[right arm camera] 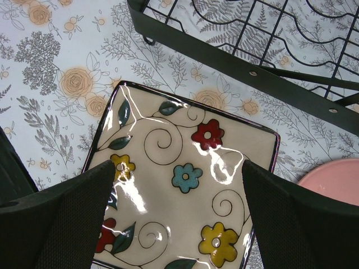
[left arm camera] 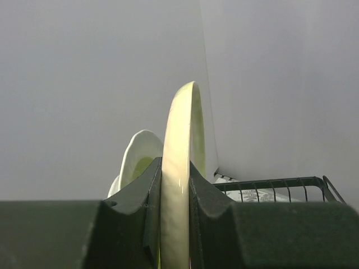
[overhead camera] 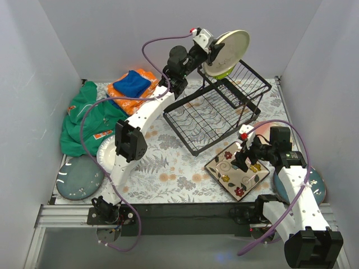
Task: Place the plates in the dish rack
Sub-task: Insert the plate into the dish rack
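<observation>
My left gripper (overhead camera: 215,51) is shut on the rim of a cream-green plate (overhead camera: 231,45), held on edge above the raised upper section of the black wire dish rack (overhead camera: 216,115). In the left wrist view the plate (left arm camera: 179,145) stands upright between the pads (left arm camera: 152,196). A lime green plate (left arm camera: 139,154) stands just behind it, and it shows again (overhead camera: 222,72) under the held plate. My right gripper (right arm camera: 178,165) hangs open over the square flowered plate (right arm camera: 185,185), which lies flat on the table (overhead camera: 235,168) in front of the rack, jaws wide on either side and touching nothing.
A dark teal plate (overhead camera: 78,177) lies at the near left and another (overhead camera: 317,186) under my right arm. A white plate (overhead camera: 105,152) sits beneath the left arm. A pink plate (right arm camera: 332,179) lies right of the square one. Green cloth (overhead camera: 84,120) and orange-blue cloths (overhead camera: 132,87) fill the back left.
</observation>
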You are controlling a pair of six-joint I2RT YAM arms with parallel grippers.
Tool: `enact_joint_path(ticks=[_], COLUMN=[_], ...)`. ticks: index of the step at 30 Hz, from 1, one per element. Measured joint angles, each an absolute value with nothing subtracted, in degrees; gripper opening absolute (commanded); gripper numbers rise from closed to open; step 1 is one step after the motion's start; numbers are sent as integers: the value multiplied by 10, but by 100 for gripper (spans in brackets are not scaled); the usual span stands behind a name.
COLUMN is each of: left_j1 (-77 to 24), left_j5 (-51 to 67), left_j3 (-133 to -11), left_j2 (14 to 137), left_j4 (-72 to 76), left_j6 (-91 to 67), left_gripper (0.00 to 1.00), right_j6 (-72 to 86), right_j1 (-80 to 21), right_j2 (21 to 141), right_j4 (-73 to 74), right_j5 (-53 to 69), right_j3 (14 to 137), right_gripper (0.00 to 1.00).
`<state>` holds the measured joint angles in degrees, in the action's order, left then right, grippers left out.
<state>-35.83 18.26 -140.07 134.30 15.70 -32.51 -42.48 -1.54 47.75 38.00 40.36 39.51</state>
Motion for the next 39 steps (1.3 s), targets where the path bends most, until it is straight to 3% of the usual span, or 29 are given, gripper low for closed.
enact_joint_path(ticks=[28, 34, 39], left_j1=[-384, -384, -385], left_j5=[118, 115, 98], left_j3=[-1371, -1357, -1356], left_j2=[1375, 1375, 1374], left_j4=[187, 212, 248], left_j6=[-293, -300, -297], left_gripper=[0, 27, 36], right_j6=[-435, -435, -435], right_j1=[-11, -10, -8], right_j2=[477, 477, 477], right_j4=[390, 390, 391], right_j5=[407, 407, 407], right_j3=[395, 395, 395], right_gripper=[98, 98, 98])
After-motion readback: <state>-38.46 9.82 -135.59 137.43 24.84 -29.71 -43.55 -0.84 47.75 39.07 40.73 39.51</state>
